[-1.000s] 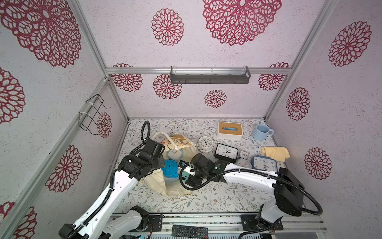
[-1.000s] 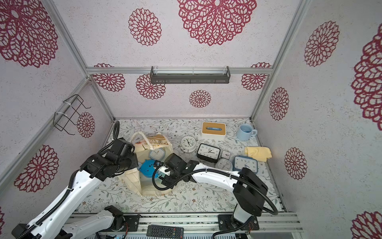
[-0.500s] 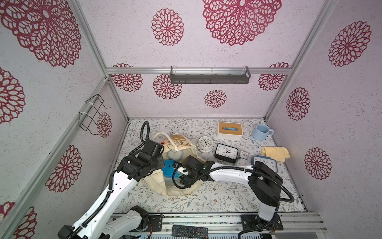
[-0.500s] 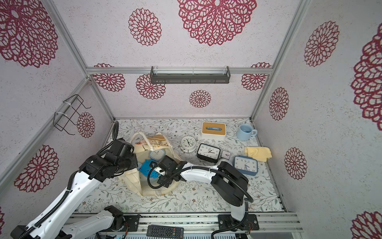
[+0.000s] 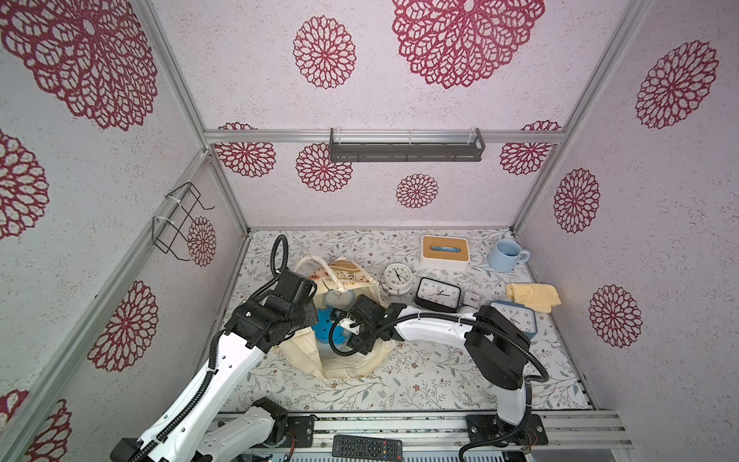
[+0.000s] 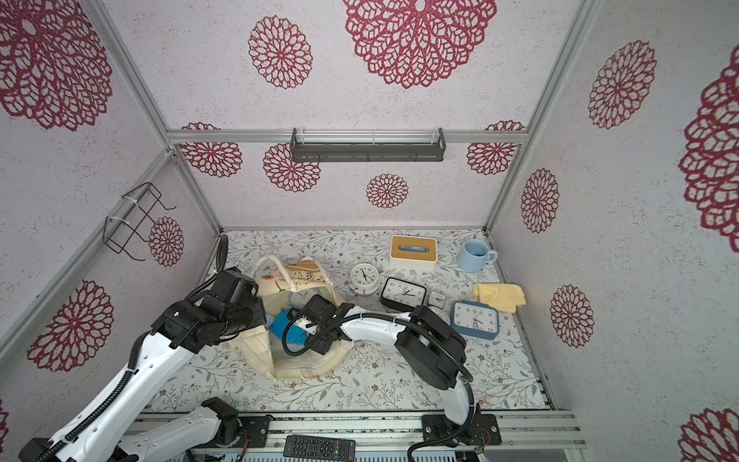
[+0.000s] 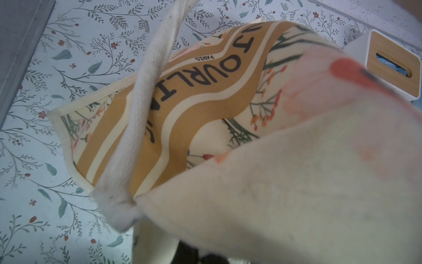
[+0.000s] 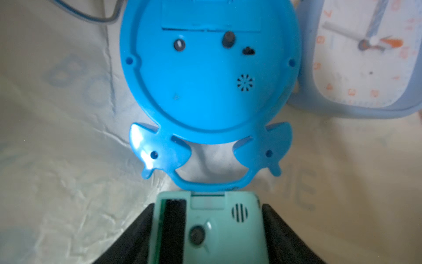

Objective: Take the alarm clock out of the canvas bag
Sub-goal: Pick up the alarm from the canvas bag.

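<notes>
Mint clock pinched inside the bag; next comes a clean lift.
In both top views the canvas bag (image 5: 306, 352) stands near the left edge of the table (image 5: 420, 372). The left gripper (image 5: 307, 320) is clenched on its rim, and the right gripper (image 5: 346, 326) reaches into the mouth. Left wrist: mostly bag cloth and a handle (image 7: 146, 91). Right wrist: the jaws clamp the mint-green alarm clock (image 8: 212, 228) on the bag floor, touching the blue round clock (image 8: 205, 75). Lift straight up, with the rim spread.

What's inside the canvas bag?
A bright blue clock, back showing, a pale blue clock beside it, a mint clock between the right fingers. The canvas bag floor beneath them is partly visible.
</notes>
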